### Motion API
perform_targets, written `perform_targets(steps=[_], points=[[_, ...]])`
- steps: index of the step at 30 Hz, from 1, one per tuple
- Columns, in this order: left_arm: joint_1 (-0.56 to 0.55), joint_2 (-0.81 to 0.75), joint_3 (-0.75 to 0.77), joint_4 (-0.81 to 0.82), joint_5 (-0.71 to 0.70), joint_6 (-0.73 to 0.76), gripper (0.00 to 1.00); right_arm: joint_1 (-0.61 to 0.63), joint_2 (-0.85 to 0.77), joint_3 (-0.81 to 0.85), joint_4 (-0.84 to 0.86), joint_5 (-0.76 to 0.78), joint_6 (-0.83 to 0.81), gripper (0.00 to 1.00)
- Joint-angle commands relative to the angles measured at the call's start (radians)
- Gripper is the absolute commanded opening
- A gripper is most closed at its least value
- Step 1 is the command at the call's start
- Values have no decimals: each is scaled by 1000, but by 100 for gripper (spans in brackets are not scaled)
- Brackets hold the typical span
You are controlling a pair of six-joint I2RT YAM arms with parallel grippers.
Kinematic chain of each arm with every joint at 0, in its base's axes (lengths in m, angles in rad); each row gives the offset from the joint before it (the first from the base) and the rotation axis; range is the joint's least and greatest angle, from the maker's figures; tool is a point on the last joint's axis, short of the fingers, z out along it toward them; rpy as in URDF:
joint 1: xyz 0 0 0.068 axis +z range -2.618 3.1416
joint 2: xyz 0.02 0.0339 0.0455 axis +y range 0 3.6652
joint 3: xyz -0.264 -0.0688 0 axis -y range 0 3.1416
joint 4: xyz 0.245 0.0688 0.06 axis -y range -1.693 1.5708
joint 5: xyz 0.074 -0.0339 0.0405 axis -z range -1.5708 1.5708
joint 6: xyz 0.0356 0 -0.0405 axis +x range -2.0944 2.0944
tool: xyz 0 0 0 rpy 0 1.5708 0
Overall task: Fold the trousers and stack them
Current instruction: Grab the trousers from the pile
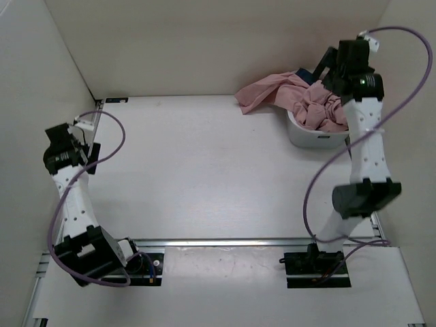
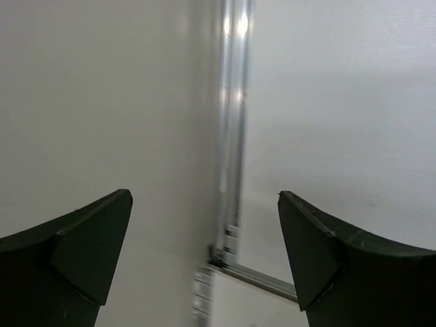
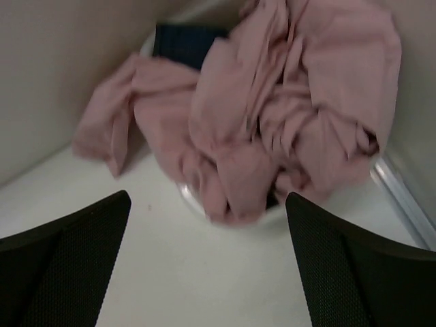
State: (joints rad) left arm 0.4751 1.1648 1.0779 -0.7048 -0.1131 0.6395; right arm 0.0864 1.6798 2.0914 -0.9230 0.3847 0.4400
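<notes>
Trousers (image 3: 293, 122) heaped in the tub (image 1: 308, 138); left tool (image 2: 204, 197) and right tool (image 3: 208, 197) gape empty.

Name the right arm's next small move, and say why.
Probably lower the right gripper onto the trousers and close on a fold. Its jaws stand open and empty above the pink heap, which lies crumpled in the basket, not yet laid out.

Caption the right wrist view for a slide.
Open right gripper hovers above crumpled dusty-pink trousers heaped in a white basket, a dark blue garment showing behind them.
</notes>
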Motion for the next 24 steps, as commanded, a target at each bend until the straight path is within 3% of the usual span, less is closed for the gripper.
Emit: perform_targets(steps=[1, 2, 4, 6, 10, 12, 13, 14, 15, 20, 23, 24], points=[[-78, 129, 248, -48, -124, 149, 100, -49, 233, 270, -62, 6, -66, 99], [-110, 168, 389, -105, -138, 126, 100, -50, 298, 294, -35, 28, -78, 99], [-142, 283, 528, -183, -129, 69, 100, -80, 358, 241, 65, 55, -90, 99], [-179, 376, 684, -290, -49, 10, 100, -102, 402, 231, 98, 56, -67, 99], [-242, 489, 836, -410, 119, -102, 100, -123, 510, 252, 118, 23, -76, 96], [-303, 513, 837, -432, 157, -148, 100, -123, 537, 263, 107, 26, -99, 78], [-325, 513, 826, -432, 158, -149, 98, -123, 537, 263, 107, 39, -99, 64], [-345, 522, 809, -443, 158, -158, 95, -123, 509, 254, 107, 58, -99, 20], [-363, 523, 794, -443, 158, -158, 91, -123, 486, 222, 118, 83, -84, 4], [-448, 513, 715, -475, 133, -190, 87, -67, 204, 119, 199, 302, -115, 0], [-460, 503, 715, -487, 154, -216, 87, 71, -7, 46, 294, 397, -262, 0], [-460, 492, 724, -487, 164, -216, 87, 173, -56, 35, 356, 423, -297, 0]])
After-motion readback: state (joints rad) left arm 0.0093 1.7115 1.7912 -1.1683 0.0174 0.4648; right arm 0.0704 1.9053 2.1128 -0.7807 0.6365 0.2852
